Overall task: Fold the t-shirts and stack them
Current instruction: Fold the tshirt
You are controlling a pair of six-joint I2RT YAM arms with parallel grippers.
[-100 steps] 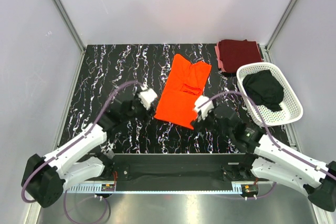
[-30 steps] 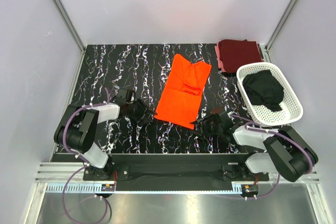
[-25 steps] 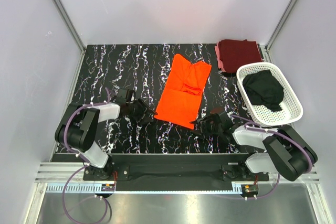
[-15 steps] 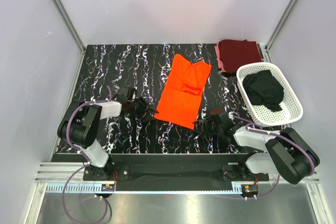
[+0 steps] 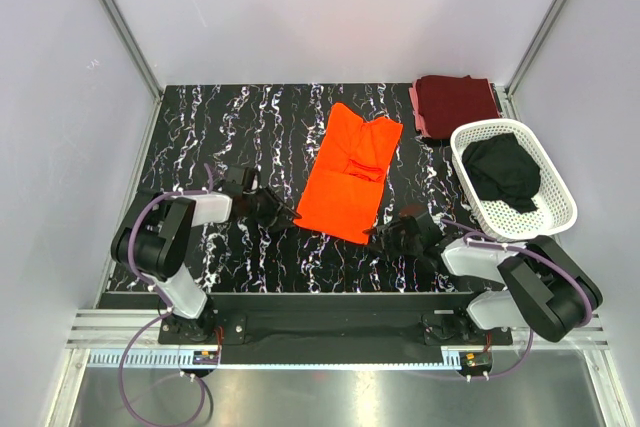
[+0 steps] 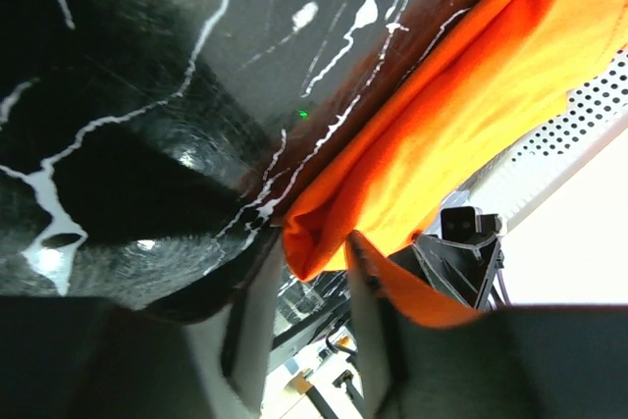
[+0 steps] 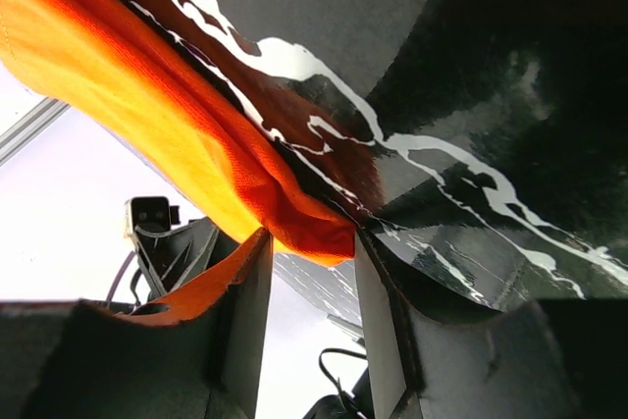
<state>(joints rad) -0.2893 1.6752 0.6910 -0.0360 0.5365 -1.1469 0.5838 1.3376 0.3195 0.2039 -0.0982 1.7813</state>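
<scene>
Orange t-shirt point(image 5: 350, 172) lay folded lengthwise mid-worktop point(image 5: 220, 127), slanted, its near end toward your arms. You had the left claw point(image 5: 275, 209) low at the shirt's near-left corner and the right claw point(image 5: 385, 235) low at its near-right corner. On the left wrist view the orange corner sat in the gap between the fingers point(image 6: 368, 287). The right wrist view showed the same, corner tip between the fingers point(image 7: 250, 291). Both claws were part-spread around the cloth; whether they really pinched it, can't tell. Maroon t-shirt point(image 5: 455, 102) lay folded at the far right corner. Black t-shirt point(image 5: 502, 169) was bunched inside the white basket point(image 5: 563, 209) just in front of it.
</scene>
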